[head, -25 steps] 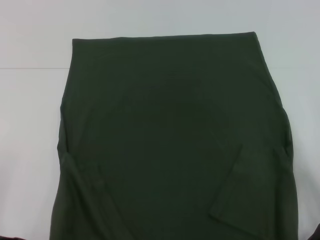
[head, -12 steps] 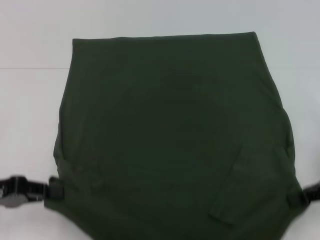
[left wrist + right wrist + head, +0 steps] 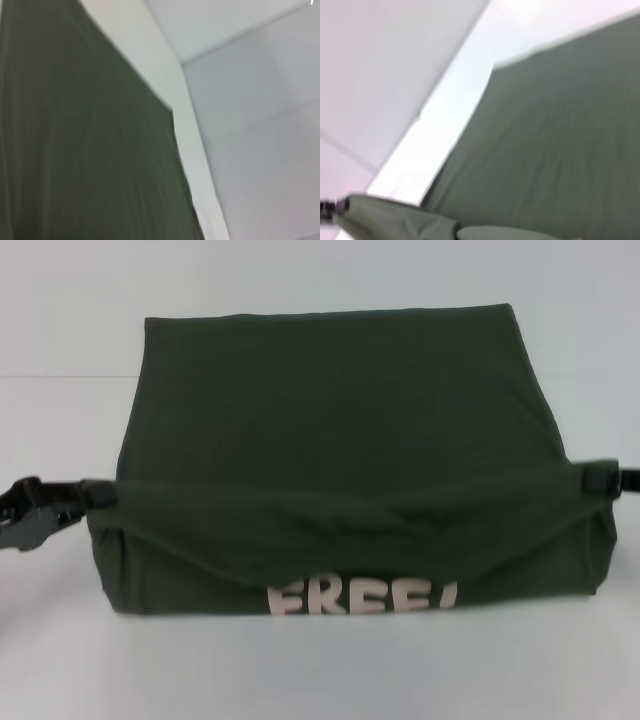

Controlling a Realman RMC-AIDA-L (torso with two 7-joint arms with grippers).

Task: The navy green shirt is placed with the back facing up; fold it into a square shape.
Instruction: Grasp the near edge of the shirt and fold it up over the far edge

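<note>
Head view, both grippers, left gripper (image 3: 100, 494), right gripper (image 3: 590, 480), holding navy green shirt (image 3: 340, 400) aloft

We are holding our black left gripper (image 3: 100, 494) and black right gripper (image 3: 590, 481) level at opposite sides — each clamped on an edge of the dark olive-green shirt (image 3: 330, 410).

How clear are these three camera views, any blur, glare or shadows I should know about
Head view: slightly soft, even light, no glare; the dark olive-green shirt casts a faint shadow on the white table; left gripper and right gripper readable. Left wrist view: blurred, only fabric and table edge. Right wrist view: blurred too, bright washed-out table.
</note>
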